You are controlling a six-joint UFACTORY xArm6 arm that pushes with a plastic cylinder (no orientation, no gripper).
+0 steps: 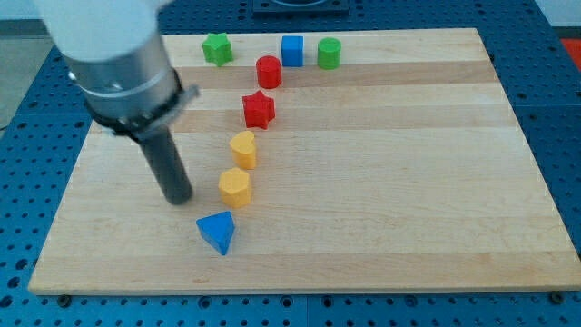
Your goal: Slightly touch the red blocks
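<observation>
A red cylinder (pixel 268 71) and a red star block (pixel 258 110) sit near the top middle of the wooden board (pixel 408 182). My tip (pixel 176 199) rests on the board at the view's left, well below and left of both red blocks, apart from them. The nearest block to the tip is a yellow hexagon block (pixel 234 187) just to its right.
A second yellow block (pixel 243 148) lies between the hexagon and the red star. A blue triangle block (pixel 218 232) lies below the tip's right. A green star block (pixel 217 48), a blue cube (pixel 291 51) and a green cylinder (pixel 329 54) line the top edge.
</observation>
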